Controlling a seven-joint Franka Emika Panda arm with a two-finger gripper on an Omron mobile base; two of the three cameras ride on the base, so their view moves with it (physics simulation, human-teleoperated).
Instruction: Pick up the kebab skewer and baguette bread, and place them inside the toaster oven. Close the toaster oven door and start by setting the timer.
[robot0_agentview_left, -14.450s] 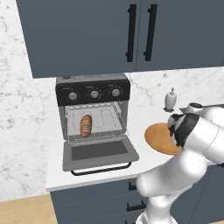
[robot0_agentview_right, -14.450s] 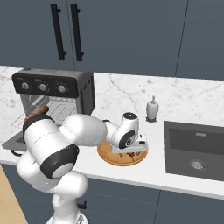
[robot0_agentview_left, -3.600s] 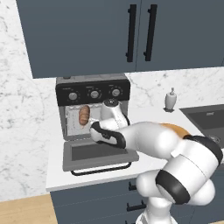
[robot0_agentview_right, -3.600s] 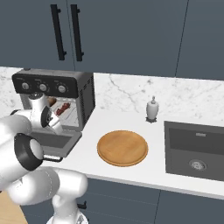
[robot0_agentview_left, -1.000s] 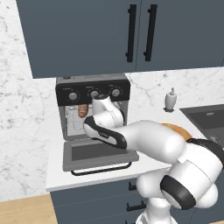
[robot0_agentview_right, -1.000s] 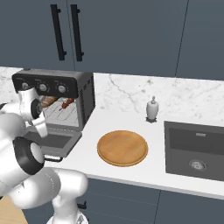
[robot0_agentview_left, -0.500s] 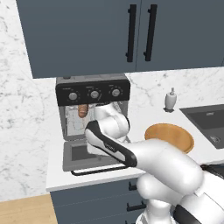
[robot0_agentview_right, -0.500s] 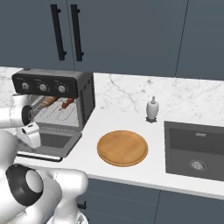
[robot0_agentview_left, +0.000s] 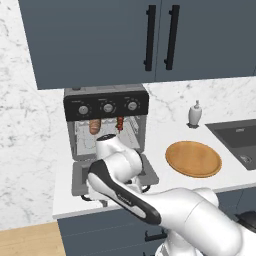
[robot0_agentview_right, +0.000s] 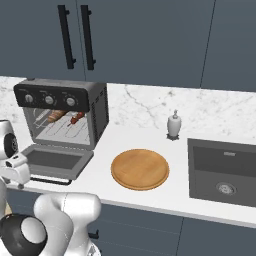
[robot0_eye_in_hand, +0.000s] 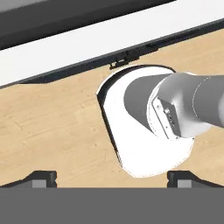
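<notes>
With the golden-brown baguette bread (robot0_agentview_left: 94, 126) and the dark-chunked kebab skewer (robot0_agentview_left: 120, 122) both on the rack inside the boxy grey toaster oven (robot0_agentview_left: 106, 123), my jaws hang released; its drop-down glass door (robot0_agentview_right: 56, 160) is still open, timer unset.

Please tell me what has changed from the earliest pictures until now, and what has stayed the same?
The skewer has gone from the wooden plate into the oven, beside the bread already on the rack. The arm has pulled back from the oven and swung low; the claw is open and empty. The oven door stays open, and the plate and bottle have not moved.
</notes>
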